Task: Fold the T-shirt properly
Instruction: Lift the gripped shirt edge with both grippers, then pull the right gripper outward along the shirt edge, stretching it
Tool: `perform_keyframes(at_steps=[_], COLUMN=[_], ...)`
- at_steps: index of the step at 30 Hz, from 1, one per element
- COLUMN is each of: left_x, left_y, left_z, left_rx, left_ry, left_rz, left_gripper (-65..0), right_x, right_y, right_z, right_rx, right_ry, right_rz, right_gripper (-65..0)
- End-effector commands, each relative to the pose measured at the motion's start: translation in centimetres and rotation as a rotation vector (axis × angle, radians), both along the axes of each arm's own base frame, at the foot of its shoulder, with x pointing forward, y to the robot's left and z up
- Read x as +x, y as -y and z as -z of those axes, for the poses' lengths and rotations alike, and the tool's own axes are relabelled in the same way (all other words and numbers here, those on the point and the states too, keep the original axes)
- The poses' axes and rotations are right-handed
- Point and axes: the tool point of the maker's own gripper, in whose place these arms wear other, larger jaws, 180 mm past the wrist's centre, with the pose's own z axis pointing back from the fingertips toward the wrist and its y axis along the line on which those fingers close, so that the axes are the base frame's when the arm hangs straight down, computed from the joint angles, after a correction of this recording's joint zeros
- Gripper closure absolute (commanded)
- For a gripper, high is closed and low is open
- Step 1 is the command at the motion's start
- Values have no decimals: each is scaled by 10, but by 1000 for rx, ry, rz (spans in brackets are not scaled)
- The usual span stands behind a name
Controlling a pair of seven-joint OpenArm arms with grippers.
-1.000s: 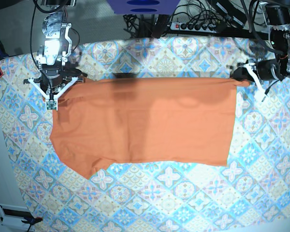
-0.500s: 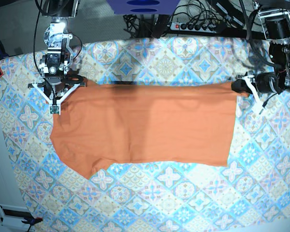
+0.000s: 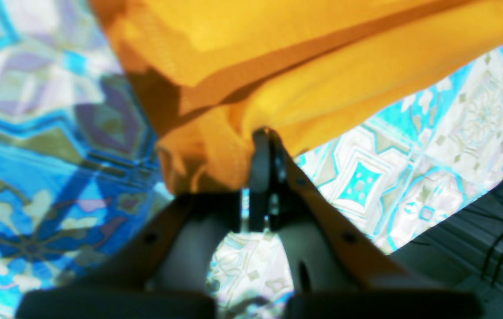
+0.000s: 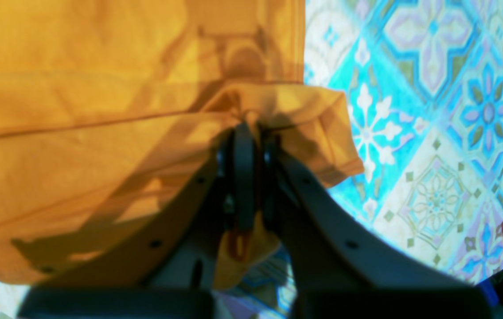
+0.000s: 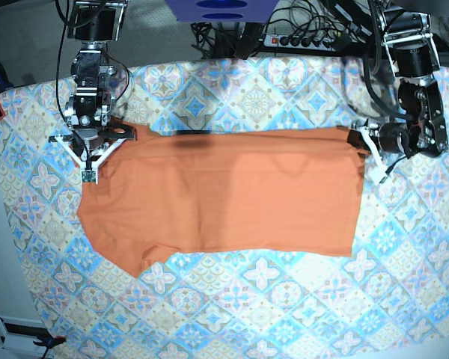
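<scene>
T-shirt [image 5: 224,191]: soft, light, floppy; best gripped at far-edge corners. Left fingers [image 3: 265,141] clamped on cloth; right fingers [image 4: 247,133] likewise. Sagging expected between grips.

The T-shirt [image 5: 224,191] was plain orange with no print. The tablecloth [image 5: 284,299] beneath it showed a tile pattern of blue, cream and pale grey-green flower and diamond motifs. Both hands were black.

Black-padded end effector [image 3: 262,146], black and silver arms, black cables.
</scene>
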Motion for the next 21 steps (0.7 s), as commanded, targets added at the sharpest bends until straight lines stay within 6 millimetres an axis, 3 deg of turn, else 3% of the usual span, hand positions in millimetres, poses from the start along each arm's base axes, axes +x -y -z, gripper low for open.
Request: perform_keyframes(at_steps=[1, 4, 12, 19, 21], left_x=[14, 14, 15, 15, 15], left_y=[-11, -13, -13, -13, -13], left_z=[-13, -12, -13, -13, -13], left_rx=[28, 39, 38, 38, 38], left_ry=[43, 41, 44, 44, 44], left_rz=[0, 2, 0, 0, 0], left_gripper=[0, 0, 0, -258, -303], right_x=[10, 9, 12, 22, 33], right_y=[7, 7, 7, -4, -6], right_z=[-12, -11, -15, -19, -26], right_rx=[-29, -29, -34, -24, -24], right_ry=[39, 37, 47, 57, 81], right_rz=[2, 2, -6, -62, -66], right_gripper=[0, -30, -187, -211, -211])
